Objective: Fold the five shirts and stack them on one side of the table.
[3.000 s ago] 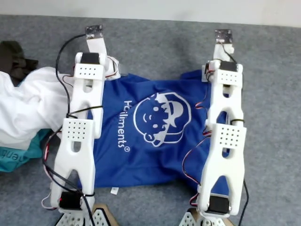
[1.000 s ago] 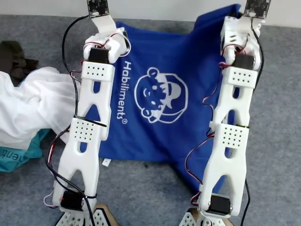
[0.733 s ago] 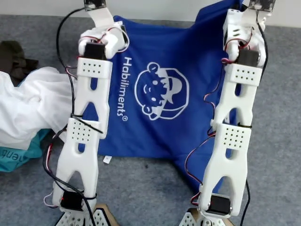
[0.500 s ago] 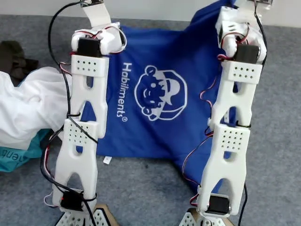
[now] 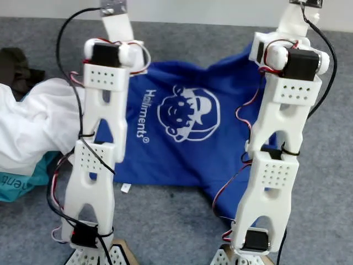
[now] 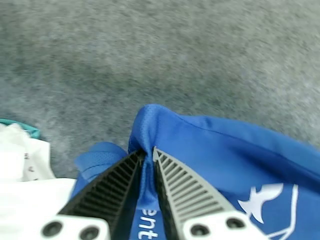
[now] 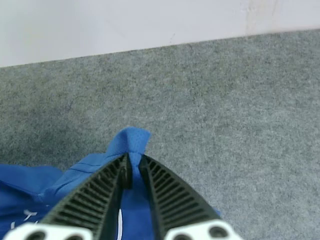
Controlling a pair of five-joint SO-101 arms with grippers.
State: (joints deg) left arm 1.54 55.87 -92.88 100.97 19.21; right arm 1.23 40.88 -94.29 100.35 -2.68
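Observation:
A blue shirt (image 5: 182,143) with a white cartoon face print lies spread on the grey surface between my two arms. Its far edge is lifted at both corners. My left gripper (image 6: 146,154) is shut on a pinched fold of the blue shirt (image 6: 240,150) at the far left corner. At the far right corner, my right gripper (image 7: 133,161) is shut on a small peak of the blue cloth (image 7: 132,137). In the high view the left arm (image 5: 105,83) and right arm (image 5: 289,83) cover both held corners.
At the left edge a crumpled white shirt (image 5: 33,127) lies over a teal one (image 5: 22,179), with a dark garment (image 5: 14,63) behind them. Bare grey surface (image 5: 182,232) lies in front of the blue shirt, and a pale wall (image 5: 209,8) runs along the back.
Both arms have risen with the shirt's corners still held. The shirt's far edge has been lifted, and the cloth now sags between the grippers.

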